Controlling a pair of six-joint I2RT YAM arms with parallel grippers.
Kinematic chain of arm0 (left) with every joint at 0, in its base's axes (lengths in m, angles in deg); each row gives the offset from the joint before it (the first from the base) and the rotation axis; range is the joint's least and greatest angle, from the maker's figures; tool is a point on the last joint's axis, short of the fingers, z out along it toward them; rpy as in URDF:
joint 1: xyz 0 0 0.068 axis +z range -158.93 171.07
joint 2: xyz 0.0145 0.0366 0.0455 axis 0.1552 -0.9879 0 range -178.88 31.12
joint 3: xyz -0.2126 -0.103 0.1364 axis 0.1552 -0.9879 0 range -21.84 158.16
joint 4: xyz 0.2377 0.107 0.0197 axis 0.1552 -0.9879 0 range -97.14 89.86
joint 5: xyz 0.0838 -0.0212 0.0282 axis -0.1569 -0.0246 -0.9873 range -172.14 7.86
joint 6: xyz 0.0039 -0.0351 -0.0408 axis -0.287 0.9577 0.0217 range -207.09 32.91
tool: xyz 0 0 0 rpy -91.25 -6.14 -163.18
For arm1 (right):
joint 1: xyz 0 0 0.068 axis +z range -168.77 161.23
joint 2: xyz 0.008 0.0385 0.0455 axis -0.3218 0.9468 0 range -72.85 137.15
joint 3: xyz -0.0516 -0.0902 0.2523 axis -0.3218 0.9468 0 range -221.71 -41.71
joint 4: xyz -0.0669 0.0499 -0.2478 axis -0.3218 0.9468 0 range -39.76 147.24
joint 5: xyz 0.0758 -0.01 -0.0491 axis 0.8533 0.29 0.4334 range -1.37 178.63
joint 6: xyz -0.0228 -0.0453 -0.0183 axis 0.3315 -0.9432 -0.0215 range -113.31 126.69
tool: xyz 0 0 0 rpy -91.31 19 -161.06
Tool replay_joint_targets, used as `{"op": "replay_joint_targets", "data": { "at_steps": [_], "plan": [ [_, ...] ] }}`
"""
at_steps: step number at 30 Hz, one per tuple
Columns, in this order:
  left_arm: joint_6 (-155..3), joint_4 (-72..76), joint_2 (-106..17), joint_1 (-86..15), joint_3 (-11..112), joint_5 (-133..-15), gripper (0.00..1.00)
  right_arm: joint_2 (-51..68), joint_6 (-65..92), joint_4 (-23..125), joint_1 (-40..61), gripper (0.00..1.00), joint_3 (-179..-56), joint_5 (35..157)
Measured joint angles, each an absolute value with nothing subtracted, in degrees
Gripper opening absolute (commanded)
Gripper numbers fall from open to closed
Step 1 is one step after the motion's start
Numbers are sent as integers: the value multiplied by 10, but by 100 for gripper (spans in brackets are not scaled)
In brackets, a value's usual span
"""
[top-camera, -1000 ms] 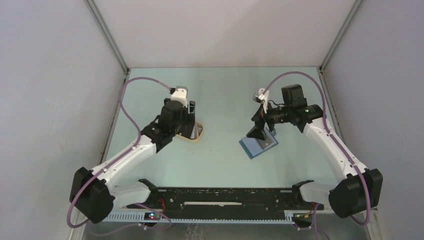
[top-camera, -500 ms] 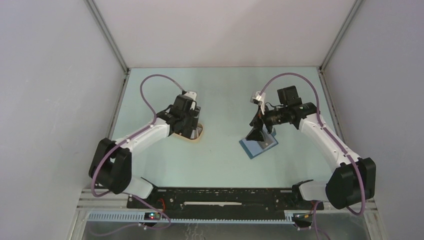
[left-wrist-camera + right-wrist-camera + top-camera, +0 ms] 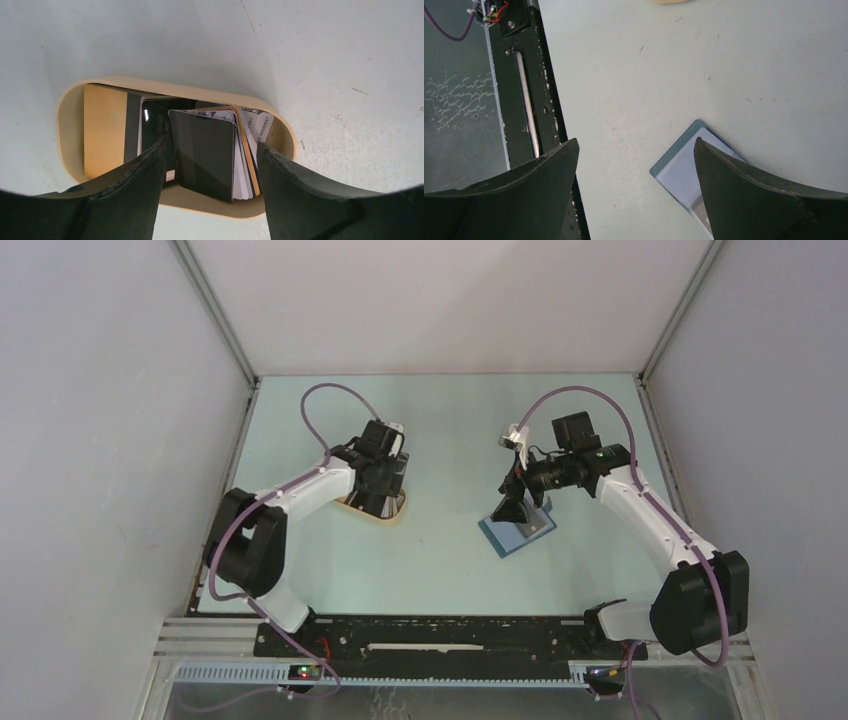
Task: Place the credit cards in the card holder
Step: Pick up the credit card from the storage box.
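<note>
Several credit cards [image 3: 205, 155], dark, white and gold-edged, lie fanned in a tan oval tray [image 3: 70, 125]. My left gripper [image 3: 211, 145] hovers over that tray, open, one finger on each side of the top dark card and neither visibly pressing it. From above, the left gripper [image 3: 383, 490] covers most of the tray [image 3: 397, 515]. The card holder [image 3: 681, 170], teal with a paler blue inside, lies open on the table. My right gripper [image 3: 636, 141] is open above its left corner, and its right finger hides part of the holder. The overhead camera places the holder [image 3: 520, 532] under the right gripper [image 3: 513, 505].
A black rail [image 3: 450, 635] runs along the near table edge and also shows in the right wrist view [image 3: 519, 100]. Grey enclosure walls stand on the left, right and far sides. Bare table lies between the tray and the holder.
The left arm has swung its elbow forward and right while its gripper stayed over the tray, jaws narrowing slightly. The right gripper has barely moved above the holder.
</note>
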State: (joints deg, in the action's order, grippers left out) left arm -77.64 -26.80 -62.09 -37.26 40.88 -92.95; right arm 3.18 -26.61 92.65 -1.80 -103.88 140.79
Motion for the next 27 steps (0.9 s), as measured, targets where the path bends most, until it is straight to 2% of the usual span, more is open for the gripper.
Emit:
{"op": "replay_joint_targets", "data": {
  "at_steps": [9, 19, 27],
  "plan": [
    [-776, -307, -652, -387, 446, -963, 74, 35, -267, 927, -18, 94, -1039, 1408],
    [-777, -354, -703, -417, 499, -1007, 69, 35, -267, 928, -18, 94, -1039, 1408],
    [-776, -372, -719, -421, 511, -1030, 70, 35, -267, 929, -19, 94, -1039, 1409]
  ]
}}
